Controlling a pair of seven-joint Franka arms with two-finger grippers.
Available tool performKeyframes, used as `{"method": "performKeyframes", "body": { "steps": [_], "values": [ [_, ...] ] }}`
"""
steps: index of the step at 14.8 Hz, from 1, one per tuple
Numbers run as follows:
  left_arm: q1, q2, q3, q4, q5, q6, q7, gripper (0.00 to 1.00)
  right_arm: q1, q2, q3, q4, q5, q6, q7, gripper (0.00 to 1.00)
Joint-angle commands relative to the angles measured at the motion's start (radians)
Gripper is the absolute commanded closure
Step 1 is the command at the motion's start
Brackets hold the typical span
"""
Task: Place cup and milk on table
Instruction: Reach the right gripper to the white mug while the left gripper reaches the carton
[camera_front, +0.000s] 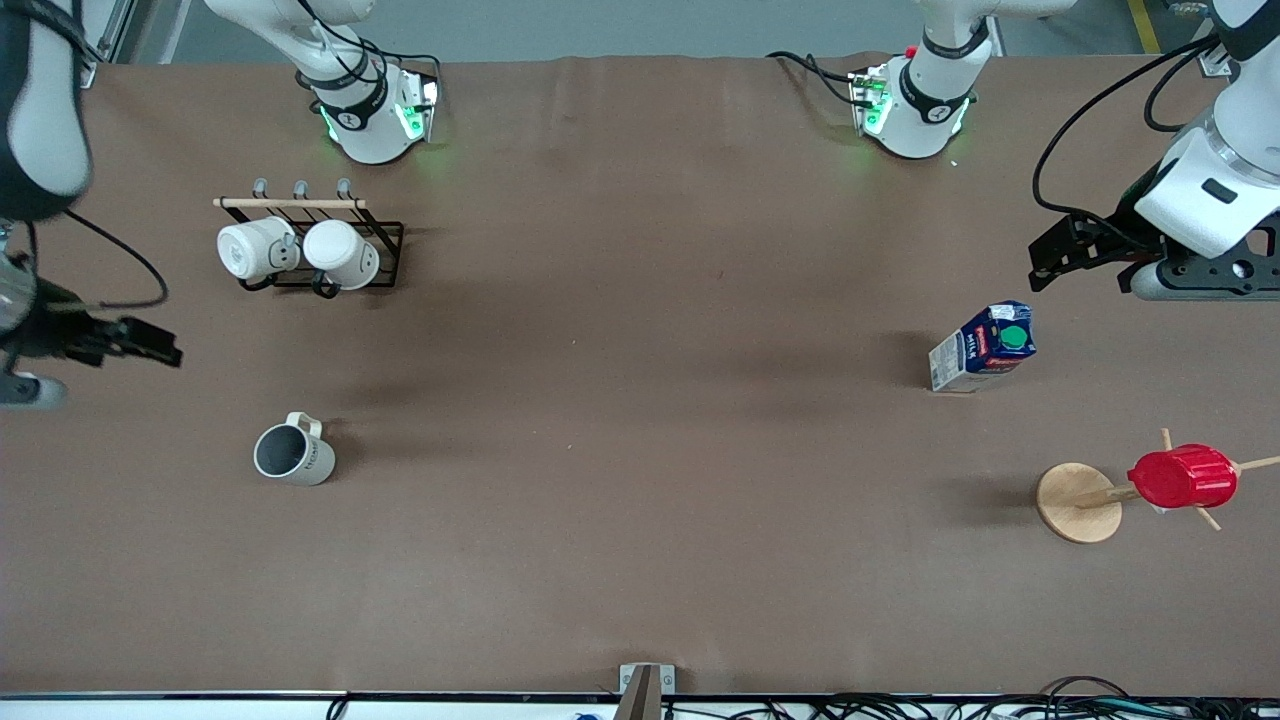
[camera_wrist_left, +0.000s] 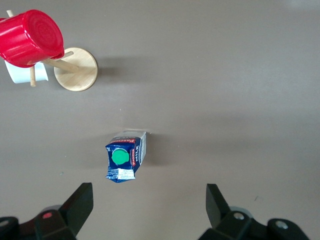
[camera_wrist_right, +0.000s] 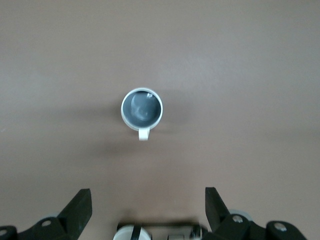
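The cream-white cup with a dark grey inside stands upright on the brown table toward the right arm's end. It also shows in the right wrist view. The blue and white milk with a green cap stands upright on the table toward the left arm's end, and shows in the left wrist view. My left gripper hangs open and empty above the table beside the milk. My right gripper hangs open and empty above the table beside the cup.
A black wire rack holds a pair of white mugs, farther from the front camera than the cup. A red ribbed cup hangs on a wooden stand, nearer the front camera than the milk.
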Motion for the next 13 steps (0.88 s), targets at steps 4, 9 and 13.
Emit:
{"method": "performKeyframes", "body": {
  "steps": [4, 9, 13],
  "values": [
    [0.004, -0.006, -0.004, -0.076, 0.023, 0.043, 0.006, 0.01, -0.013, 0.131, 0.005, -0.185, -0.012, 0.397, -0.011, 0.0],
    [0.03, -0.003, -0.004, -0.197, 0.023, 0.152, 0.01, 0.01, -0.009, 0.247, 0.005, -0.278, -0.013, 0.69, -0.014, 0.0],
    [0.062, -0.001, -0.004, -0.313, 0.023, 0.275, 0.032, 0.01, -0.005, 0.292, 0.005, -0.278, -0.013, 0.732, -0.014, 0.07]
  ]
}}
